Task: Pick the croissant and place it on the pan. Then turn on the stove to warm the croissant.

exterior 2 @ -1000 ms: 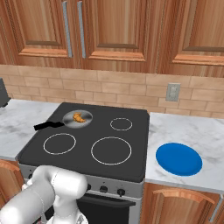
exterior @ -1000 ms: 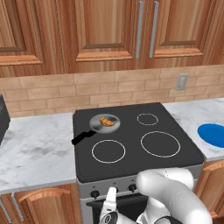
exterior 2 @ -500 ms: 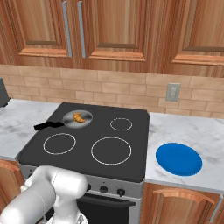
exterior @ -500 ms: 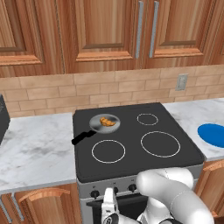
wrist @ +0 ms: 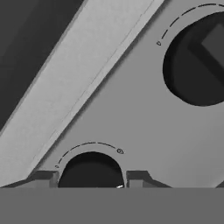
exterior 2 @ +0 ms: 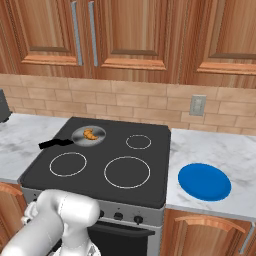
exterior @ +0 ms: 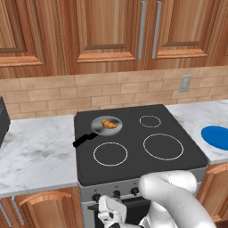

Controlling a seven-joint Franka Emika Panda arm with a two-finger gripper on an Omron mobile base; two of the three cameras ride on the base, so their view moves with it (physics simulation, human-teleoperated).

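Left base view: the stove (exterior: 138, 147), black glass with four white rings, sits between two marble table (exterior: 35, 151) runs; the pan (exterior: 106, 124) rests on the rear left ring, its black handle pointing toward the front left, and the croissant (exterior: 109, 124) lies inside its bowl. A blue plate (exterior: 216, 136) lies on the right table, cut off by the frame edge. A dark appliance at the far left is mostly cropped and cannot be identified. The gripper (exterior: 112, 217) sits low against the steel front, just below the row of knobs (exterior: 116, 194); its fingers are largely hidden and their spread cannot be read here. Right base view: the same pan (exterior 2: 88, 134) with croissant (exterior 2: 90, 134) at the rear left ring; the blue plate (exterior 2: 204, 181) shows whole on the right table (exterior 2: 220, 150); the white arm covers the front left corner of the stove (exterior 2: 100, 160) and some knobs, hiding the hand. Hand view: two dark finger tips (wrist: 43, 178) stand one on each side of a round black knob (wrist: 91, 170), close to its edges; whether they touch it cannot be told. A second knob (wrist: 197, 61) sits at the upper right, partly cut off.
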